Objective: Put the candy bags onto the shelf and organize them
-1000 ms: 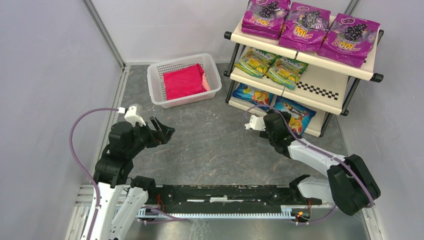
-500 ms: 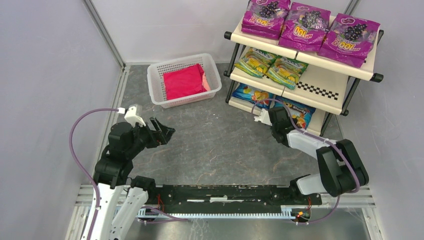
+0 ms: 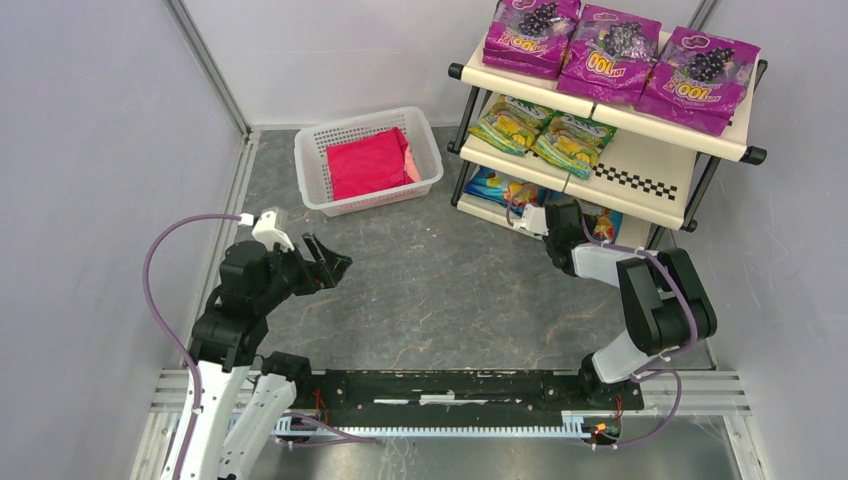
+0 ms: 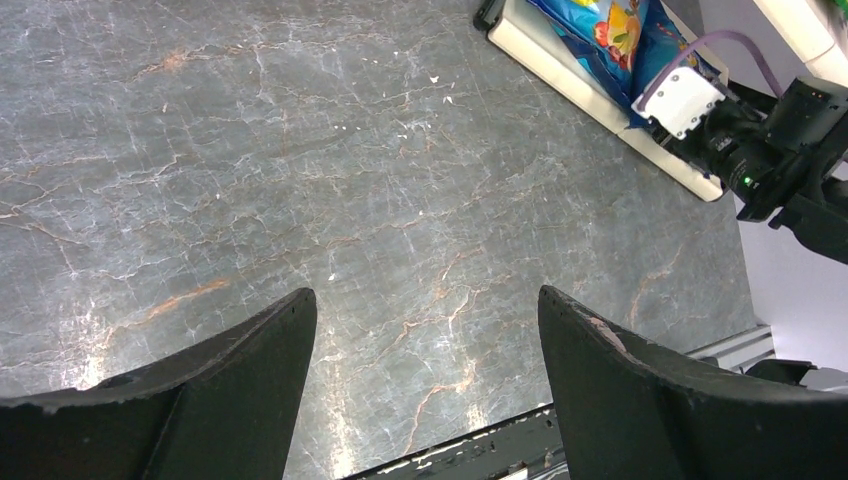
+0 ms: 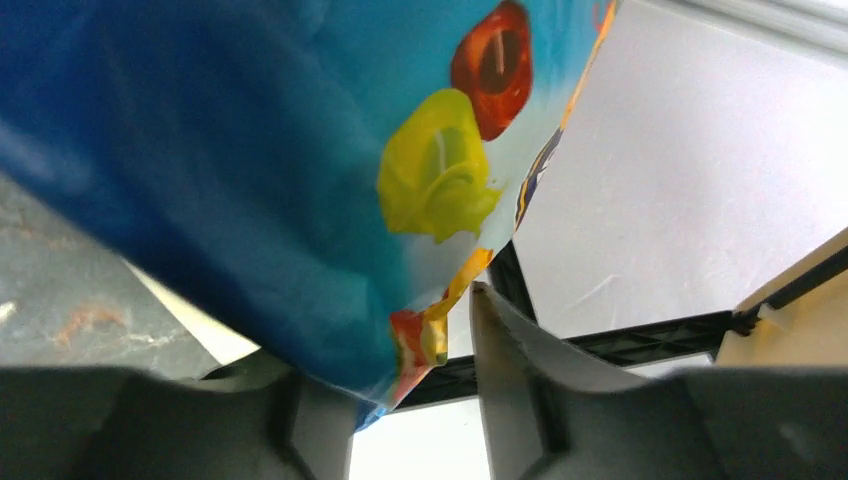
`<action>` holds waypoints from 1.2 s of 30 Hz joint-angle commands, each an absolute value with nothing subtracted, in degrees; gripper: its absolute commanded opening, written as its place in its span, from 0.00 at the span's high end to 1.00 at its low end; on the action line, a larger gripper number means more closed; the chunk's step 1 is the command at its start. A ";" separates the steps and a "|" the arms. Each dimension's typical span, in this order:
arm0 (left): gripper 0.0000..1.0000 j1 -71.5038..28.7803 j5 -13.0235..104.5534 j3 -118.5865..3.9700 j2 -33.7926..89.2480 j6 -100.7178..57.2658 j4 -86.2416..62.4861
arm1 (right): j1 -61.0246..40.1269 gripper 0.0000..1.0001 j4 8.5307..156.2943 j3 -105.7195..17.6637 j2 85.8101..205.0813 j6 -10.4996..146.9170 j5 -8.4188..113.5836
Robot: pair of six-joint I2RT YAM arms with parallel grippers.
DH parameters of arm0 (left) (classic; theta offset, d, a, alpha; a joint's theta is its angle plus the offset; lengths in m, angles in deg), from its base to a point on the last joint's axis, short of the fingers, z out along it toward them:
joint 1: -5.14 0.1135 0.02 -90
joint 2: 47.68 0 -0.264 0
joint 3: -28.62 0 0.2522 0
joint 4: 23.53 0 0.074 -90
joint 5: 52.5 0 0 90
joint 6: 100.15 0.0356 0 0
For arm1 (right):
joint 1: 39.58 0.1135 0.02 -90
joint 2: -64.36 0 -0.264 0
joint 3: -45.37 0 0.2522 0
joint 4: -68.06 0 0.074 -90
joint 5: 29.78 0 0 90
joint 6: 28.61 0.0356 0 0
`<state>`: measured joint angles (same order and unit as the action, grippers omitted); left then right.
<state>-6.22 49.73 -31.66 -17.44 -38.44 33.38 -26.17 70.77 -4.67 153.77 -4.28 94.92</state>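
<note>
The cream shelf (image 3: 640, 180) stands at the back right. Three magenta-purple grape bags (image 3: 610, 50) lie on its top tier, two green-yellow lemon bags (image 3: 545, 130) on the middle tier, and a blue bag (image 3: 495, 187) at the bottom left. My right gripper (image 3: 575, 215) reaches into the bottom tier at a second blue bag (image 3: 605, 222). In the right wrist view that bag (image 5: 250, 170) lies over the left finger, with its corner in the gap of the right gripper (image 5: 400, 340), whose jaws stand apart. My left gripper (image 3: 335, 265) is open and empty over the floor, as the left wrist view (image 4: 425, 300) also shows.
A white lattice basket (image 3: 315, 165) with a pink folded cloth (image 3: 368, 162) stands at the back centre. Grey walls close in on the left and right. In the left wrist view the shelf's bottom edge (image 4: 560, 75) and the right arm's wrist (image 4: 740, 150) show at the upper right.
My right arm has stretched forward and pushed the blue bag deeper under the middle tier onto the bottom tier. The left arm has barely moved.
</note>
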 commanded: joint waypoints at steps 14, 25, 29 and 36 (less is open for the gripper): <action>0.13 -6.28 50.40 -31.66 -16.92 -34.84 30.83 | -21.60 0.29 69.84 2.31 140.97 5.36 91.74; 0.13 -6.23 48.84 -31.72 -17.21 -35.26 31.15 | -22.35 0.72 67.98 -5.33 151.28 1.90 94.42; 0.13 -6.20 48.80 -31.77 -16.56 -35.28 31.19 | -24.13 0.77 65.85 -5.91 153.38 0.60 95.12; 0.13 -6.20 48.84 -31.72 -15.54 -35.28 31.25 | -25.18 0.79 63.84 -7.14 156.16 0.33 93.34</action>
